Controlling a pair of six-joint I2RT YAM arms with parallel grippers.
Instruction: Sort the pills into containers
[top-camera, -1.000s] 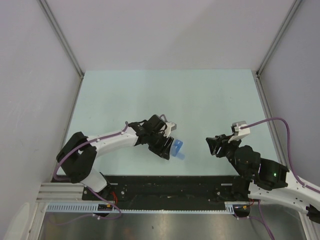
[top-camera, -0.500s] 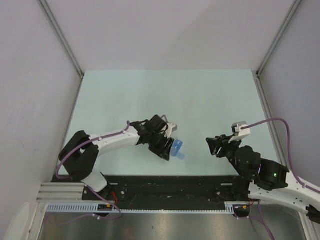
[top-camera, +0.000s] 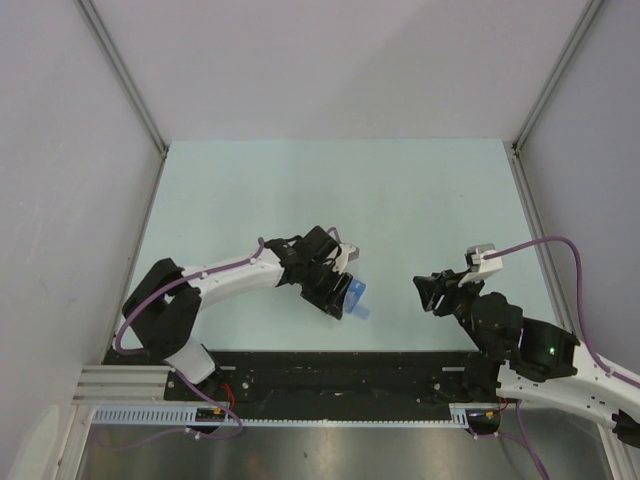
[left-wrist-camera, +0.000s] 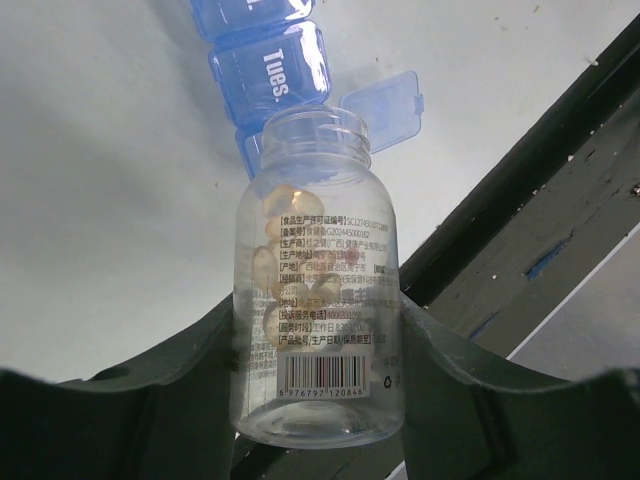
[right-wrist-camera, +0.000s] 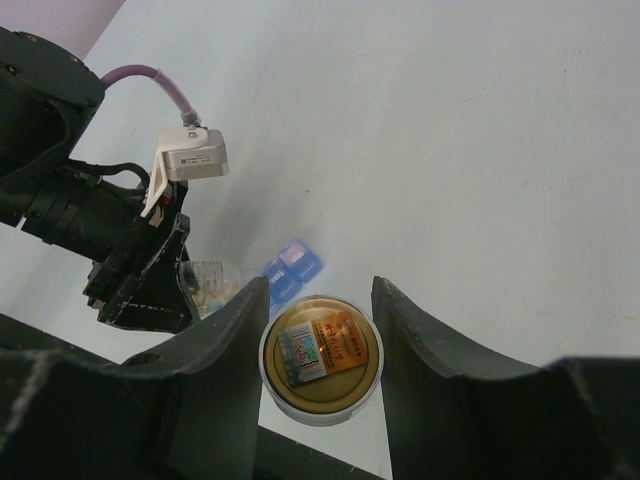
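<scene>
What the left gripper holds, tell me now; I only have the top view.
Observer: The left gripper is shut on a clear, uncapped bottle with pills inside.
Operator: Report the pill box lids.
Observer: On the blue pill box, the compartment at the bottle's mouth has its lid flipped open; the one marked Tues. next to it is closed.
</scene>
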